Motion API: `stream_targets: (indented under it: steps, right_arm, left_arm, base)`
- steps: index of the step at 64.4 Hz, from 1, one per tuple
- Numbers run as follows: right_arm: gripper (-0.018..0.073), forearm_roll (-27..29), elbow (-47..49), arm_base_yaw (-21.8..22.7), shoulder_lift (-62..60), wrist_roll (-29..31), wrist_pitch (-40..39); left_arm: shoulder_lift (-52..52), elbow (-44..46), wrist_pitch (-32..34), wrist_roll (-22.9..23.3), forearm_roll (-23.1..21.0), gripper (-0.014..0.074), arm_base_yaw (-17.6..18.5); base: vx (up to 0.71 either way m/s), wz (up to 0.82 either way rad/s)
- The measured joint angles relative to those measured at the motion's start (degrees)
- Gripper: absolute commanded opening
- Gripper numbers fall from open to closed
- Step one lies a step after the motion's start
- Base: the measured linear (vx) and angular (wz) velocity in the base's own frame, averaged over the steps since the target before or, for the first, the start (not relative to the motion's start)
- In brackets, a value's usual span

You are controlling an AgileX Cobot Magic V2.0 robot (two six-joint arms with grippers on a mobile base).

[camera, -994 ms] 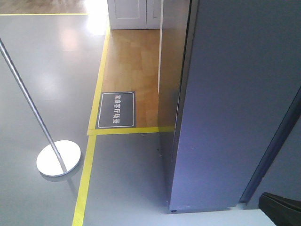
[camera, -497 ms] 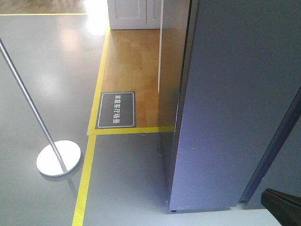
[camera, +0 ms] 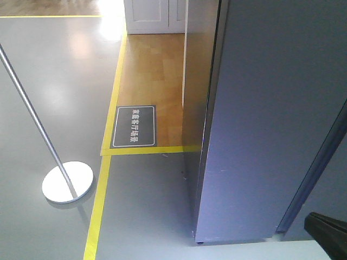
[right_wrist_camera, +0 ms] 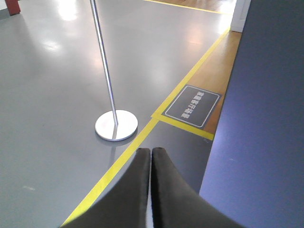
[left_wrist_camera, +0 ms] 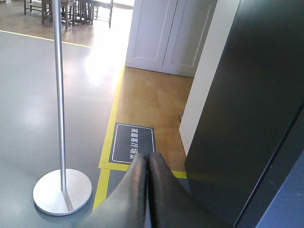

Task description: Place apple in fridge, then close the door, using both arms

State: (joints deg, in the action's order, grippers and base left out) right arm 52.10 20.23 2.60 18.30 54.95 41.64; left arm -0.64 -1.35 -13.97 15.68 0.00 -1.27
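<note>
Beside the dark grey-blue fridge (camera: 271, 119), on grey floor (camera: 59, 81) edged with yellow tape (camera: 100, 200): slim metal pole (camera: 32, 116) on round base. Left gripper (left_wrist_camera: 148, 159) fingers pressed together, empty; right gripper (right_wrist_camera: 151, 154) likewise. Apple unseen.

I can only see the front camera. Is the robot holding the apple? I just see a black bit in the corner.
Observer: No apple shows in any view. In the left wrist view, the black left gripper has its jaws pressed together with nothing between them.
Operator: What about the other hand?
Observer: The black right gripper is also shut and empty, aimed over the grey floor near the slim metal pole with a round base.
Operator: Is anything far behind that pole?
Observer: Yes, the left wrist view shows dark wooden chairs on a wood floor in the distance.
</note>
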Motion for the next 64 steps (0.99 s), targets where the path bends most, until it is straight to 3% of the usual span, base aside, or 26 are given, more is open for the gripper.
stream_targets:
  steps: [44,52,64]
  right_arm:
    - [-0.0006,-1.4,0.0,0.0,-4.5,-0.1,-3.1]
    - [-0.0006,-3.7,0.0,0.0,-6.2,-0.8,-3.6]
    - [-0.0006,-9.9,0.0,-2.2,-7.4,-6.8,-6.9]
  left_arm:
    - [0.0,0.0,0.0,0.0,0.0,-0.0006,0.0]
    - [0.0,0.0,0.0,0.0,0.0,-0.0006,0.0]
    - [0.0,0.0,0.0,0.0,0.0,-0.0006,0.0]
  base:
    - [0.00,0.00]
    - [0.00,0.00]
    - [0.00,0.00]
